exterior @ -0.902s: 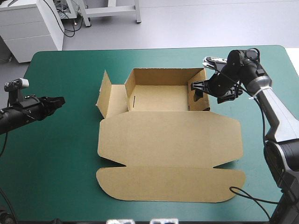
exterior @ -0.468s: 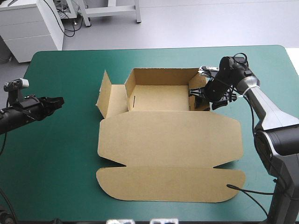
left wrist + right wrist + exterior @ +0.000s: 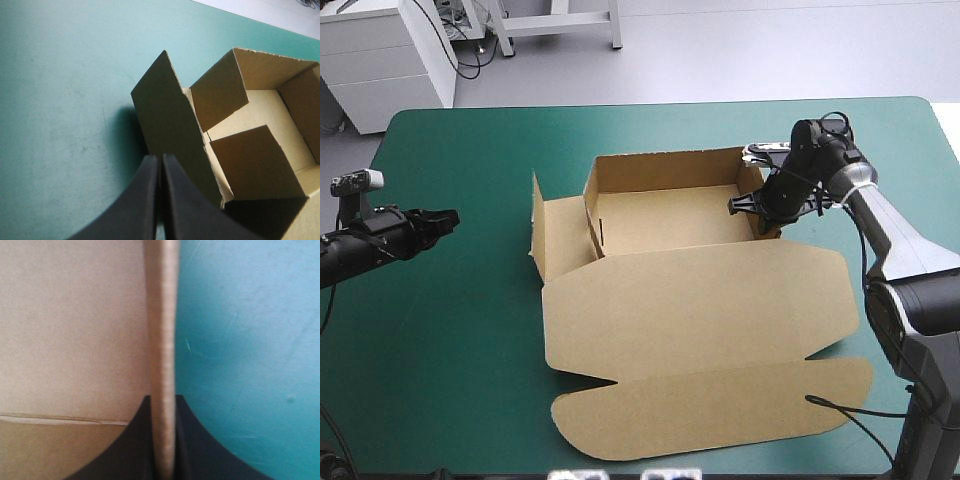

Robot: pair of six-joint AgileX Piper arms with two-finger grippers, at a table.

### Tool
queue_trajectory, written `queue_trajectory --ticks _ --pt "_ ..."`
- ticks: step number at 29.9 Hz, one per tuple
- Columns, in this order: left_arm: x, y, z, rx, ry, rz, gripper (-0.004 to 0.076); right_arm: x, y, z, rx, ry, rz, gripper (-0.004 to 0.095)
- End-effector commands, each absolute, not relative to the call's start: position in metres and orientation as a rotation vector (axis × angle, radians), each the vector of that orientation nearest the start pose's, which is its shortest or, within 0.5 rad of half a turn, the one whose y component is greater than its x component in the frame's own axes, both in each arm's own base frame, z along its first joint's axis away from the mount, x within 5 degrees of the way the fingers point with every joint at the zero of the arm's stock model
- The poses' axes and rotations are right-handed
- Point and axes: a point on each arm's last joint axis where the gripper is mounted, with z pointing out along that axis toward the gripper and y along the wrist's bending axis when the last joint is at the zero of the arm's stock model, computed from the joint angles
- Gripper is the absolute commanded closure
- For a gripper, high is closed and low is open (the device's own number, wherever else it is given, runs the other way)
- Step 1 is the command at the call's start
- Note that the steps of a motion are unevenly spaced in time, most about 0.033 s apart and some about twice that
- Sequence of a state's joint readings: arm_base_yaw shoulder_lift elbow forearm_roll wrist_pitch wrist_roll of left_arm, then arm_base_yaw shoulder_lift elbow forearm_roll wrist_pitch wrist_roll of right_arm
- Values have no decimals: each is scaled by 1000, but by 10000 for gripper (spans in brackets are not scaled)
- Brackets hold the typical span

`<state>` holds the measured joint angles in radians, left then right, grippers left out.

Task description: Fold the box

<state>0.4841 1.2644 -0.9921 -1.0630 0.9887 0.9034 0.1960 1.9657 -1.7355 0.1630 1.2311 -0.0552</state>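
Right claw (image 3: 752, 207) of mine pinches the 3 o'clock wall of the box (image 3: 690, 295), thin matte brown board between my black fins. Its open tray sits mid-table, rounded lid flat toward 6 o'clock. At 9 o'clock my left claw (image 3: 448, 217) hovers over the teal-green cover (image 3: 450, 340), fins pressed together

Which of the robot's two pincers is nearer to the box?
Right. The right pincer is shut on the right wall of the box. The left pincer hangs shut over the teal-green cover, off the box's left side, not touching it.
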Motion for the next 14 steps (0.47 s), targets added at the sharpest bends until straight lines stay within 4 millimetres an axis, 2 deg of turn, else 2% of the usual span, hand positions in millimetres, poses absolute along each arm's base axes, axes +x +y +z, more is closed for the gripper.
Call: queue_trajectory --ticks 1,4,7,10,14 --pt "245 51 352 -5 2094 -636 715 393 95 305 -366 2829 309 927" --pt "245 51 352 -4 2096 -634 715 392 91 307 -386 2821 251 927" --pt "247 53 352 -26 2082 -608 715 388 86 319 -404 2787 238 927" --pt "249 57 353 -53 2067 -567 715 380 75 339 -375 2734 266 927" --pt "255 62 348 -91 2066 -548 715 356 55 381 -364 2612 280 927"
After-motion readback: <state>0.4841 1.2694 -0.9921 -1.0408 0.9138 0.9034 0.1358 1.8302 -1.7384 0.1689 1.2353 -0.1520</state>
